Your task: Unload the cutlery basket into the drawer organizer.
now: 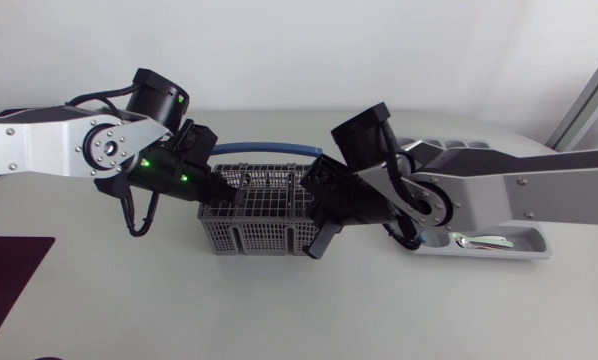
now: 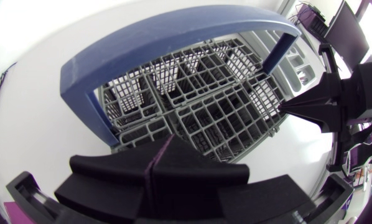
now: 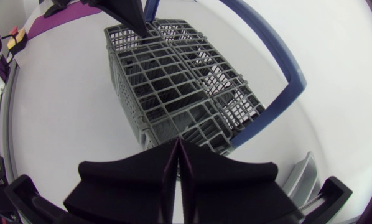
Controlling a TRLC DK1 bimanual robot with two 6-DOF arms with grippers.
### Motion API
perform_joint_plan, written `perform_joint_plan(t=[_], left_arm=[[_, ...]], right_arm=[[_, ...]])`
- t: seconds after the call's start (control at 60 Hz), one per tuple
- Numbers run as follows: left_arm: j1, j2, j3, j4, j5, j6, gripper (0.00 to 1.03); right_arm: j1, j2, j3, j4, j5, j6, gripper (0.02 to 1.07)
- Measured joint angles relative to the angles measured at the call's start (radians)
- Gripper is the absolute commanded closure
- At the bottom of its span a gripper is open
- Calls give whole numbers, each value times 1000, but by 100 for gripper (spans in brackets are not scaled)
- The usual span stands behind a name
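The grey cutlery basket (image 1: pixel 251 228) with a blue arched handle (image 1: pixel 269 149) stands mid-table. My left gripper (image 1: pixel 237 196) is shut, its tips resting at the basket's left top rim. In the left wrist view the shut gripper (image 2: pixel 165 148) touches the rim of the basket (image 2: pixel 204 106). My right gripper (image 1: pixel 319 242) is shut and empty against the basket's right end. Seen from the right wrist, this gripper (image 3: pixel 176 148) sits at a corner of the basket (image 3: pixel 173 74). No cutlery shows in the compartments. The drawer organizer (image 1: pixel 532 250) lies at the right, holding a spoon (image 1: pixel 484 241).
A dark purple mat (image 1: pixel 9 275) lies at the table's left edge. My right arm's links cover much of the organizer. Bare white tabletop runs in front of the basket.
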State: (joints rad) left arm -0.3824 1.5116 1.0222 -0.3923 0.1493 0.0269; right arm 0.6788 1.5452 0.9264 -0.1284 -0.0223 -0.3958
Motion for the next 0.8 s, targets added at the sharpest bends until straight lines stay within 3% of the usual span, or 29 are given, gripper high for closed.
perform_joint_plan(t=[0.45, 0.567, 0.617, 0.65, 0.683, 0.75, 0.8], left_arm=[[-11, -237, -47, -51, -9, 0, 86], [17, -335, -81, -53, -28, 0, 85], [47, -370, -97, -54, -32, 0, 77], [63, -385, -107, -54, -35, 0, 60], [81, -400, -117, -55, -35, 0, 53], [106, -430, -140, -54, -40, 0, 30], [120, -460, -161, -55, -56, 3, 20]], right_arm=[[-3, -282, -90, -3, 76, 0, 102], [-52, -391, -138, -3, 91, 0, 101], [-94, -452, -169, -3, 98, -1, 94], [-116, -481, -184, -5, 98, -2, 69], [-138, -507, -200, -10, 98, -8, 53], [-177, -557, -228, -27, 98, -16, 23], [-211, -600, -251, -38, 98, -20, 11]])
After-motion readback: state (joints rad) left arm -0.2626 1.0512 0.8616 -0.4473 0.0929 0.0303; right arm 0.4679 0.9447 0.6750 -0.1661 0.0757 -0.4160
